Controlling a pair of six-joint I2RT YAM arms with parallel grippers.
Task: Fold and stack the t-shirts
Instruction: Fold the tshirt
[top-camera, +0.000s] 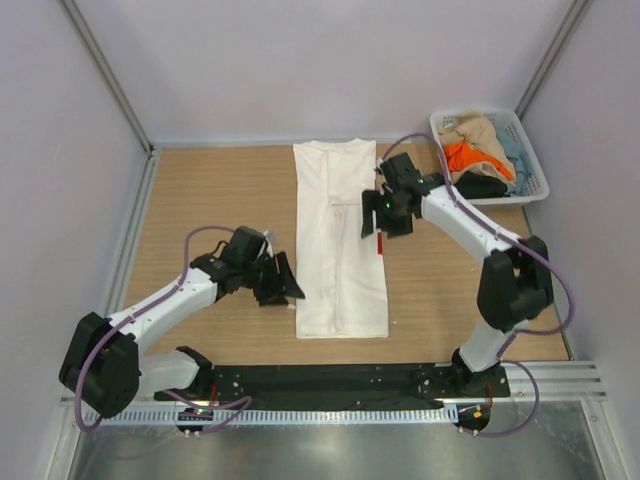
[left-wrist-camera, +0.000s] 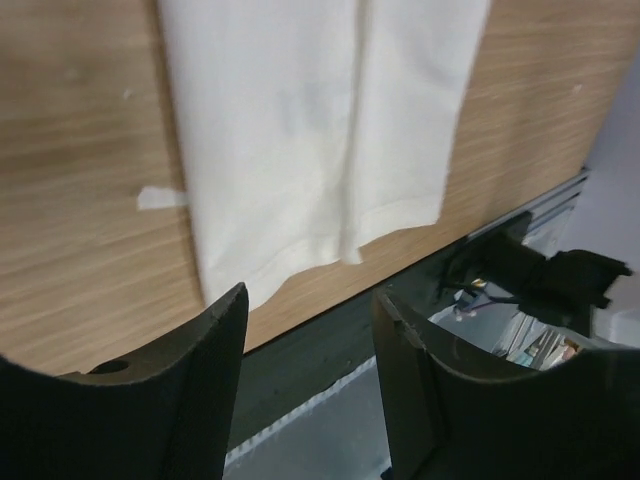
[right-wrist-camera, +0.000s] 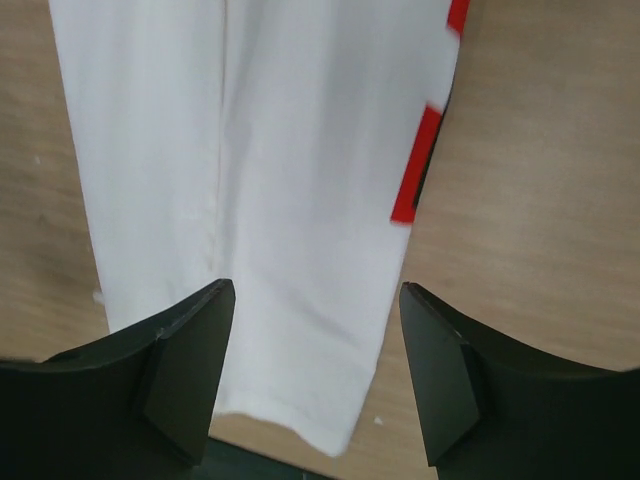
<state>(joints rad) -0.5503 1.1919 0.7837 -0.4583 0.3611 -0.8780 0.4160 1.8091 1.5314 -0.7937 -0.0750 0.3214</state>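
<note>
**A:** How far along is it?

**B:** The white t-shirt lies mid-table, its sides folded in to make a long strip. I'd judge the crosswise folds are not yet done. The other shirts sit heaped in the basket, unfolded.

**A:** And the hands?

**B:** Both gape wide and hold nothing. The left hand is beside the hem, the right hand over the right edge. The print is mostly hidden; only red slivers show.

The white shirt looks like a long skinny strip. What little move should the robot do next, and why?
Probably lower the open left gripper onto the near corner of the white shirt and pinch it. It lies flat, sides folded in, a long strip. The right gripper is open and empty too, so halving it looks next.
</note>
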